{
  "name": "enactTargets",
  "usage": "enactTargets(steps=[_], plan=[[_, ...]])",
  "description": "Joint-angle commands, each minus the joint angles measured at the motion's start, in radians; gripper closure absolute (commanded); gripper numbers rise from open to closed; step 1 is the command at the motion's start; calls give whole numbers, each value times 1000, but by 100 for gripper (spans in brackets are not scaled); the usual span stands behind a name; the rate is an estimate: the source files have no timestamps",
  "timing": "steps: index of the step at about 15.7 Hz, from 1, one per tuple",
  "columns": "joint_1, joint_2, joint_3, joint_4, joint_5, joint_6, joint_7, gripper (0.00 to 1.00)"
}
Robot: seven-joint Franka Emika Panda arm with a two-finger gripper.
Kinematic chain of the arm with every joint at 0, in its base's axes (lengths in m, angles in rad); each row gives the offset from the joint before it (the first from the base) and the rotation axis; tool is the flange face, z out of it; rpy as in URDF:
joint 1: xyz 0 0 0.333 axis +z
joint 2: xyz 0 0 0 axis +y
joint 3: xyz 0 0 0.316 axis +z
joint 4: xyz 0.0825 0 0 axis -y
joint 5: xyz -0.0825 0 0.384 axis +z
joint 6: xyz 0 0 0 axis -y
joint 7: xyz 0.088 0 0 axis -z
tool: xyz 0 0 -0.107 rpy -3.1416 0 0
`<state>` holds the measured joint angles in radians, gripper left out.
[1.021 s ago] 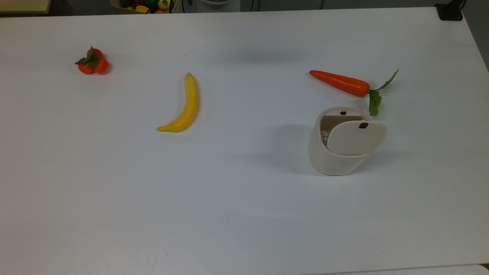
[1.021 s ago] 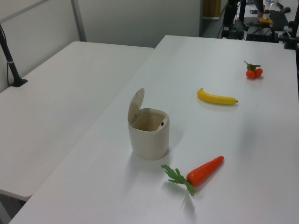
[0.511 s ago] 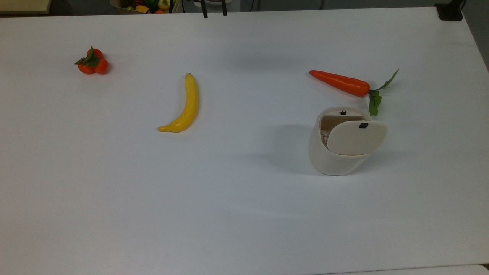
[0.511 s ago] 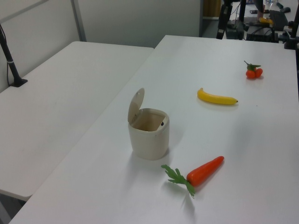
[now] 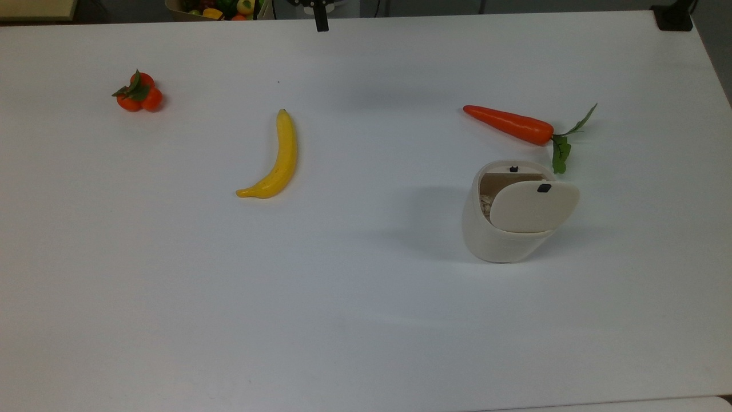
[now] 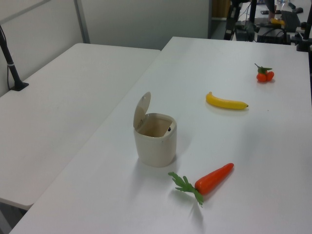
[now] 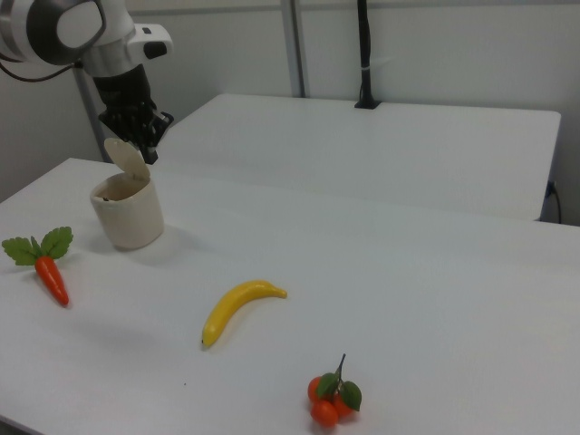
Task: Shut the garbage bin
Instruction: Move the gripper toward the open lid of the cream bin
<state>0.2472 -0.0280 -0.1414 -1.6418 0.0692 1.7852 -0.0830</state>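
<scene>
The garbage bin point(image 5: 503, 243) is a small cream-white tub standing on the white table point(image 5: 366, 320) at the top view's right. Its hinged lid point(image 5: 534, 206) stands raised, with a small black tab near its free edge. The mouth is open and pale bits lie inside. The left view shows the bin point(image 6: 156, 146) with its lid point(image 6: 142, 109) upright on the left side. My gripper point(image 5: 321, 22) pokes in at the top view's upper edge, far from the bin. In the right view the gripper point(image 7: 148, 145) hangs dark under the arm, just behind the lid point(image 7: 127, 160).
A banana point(image 5: 277, 163) lies mid-table. A carrot point(image 5: 509, 124) lies just beyond the bin, and a cluster of small oranges point(image 5: 139, 94) sits at the top view's far left. A basket of fruit point(image 5: 217, 8) stands past the far edge. A second table point(image 6: 58, 112) adjoins.
The gripper's dark tip has come further in at the top view's upper edge, from nothing to two prongs to one dark shape. Bin, lid and fruit have not moved.
</scene>
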Motion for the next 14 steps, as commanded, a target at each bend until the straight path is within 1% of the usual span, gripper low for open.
enactTargets(steps=[1,3,5,8,10,13,14], plan=[[43,10,-4,-19,-6,72,95,100],[53,26,-3,-13,-17,85,130,100],[58,48,15,-10,-20,150,179,100],[60,71,29,0,-29,213,233,100],[60,86,51,13,-32,281,278,100],[60,109,65,16,-14,399,289,100],[60,124,84,28,-14,433,292,100]])
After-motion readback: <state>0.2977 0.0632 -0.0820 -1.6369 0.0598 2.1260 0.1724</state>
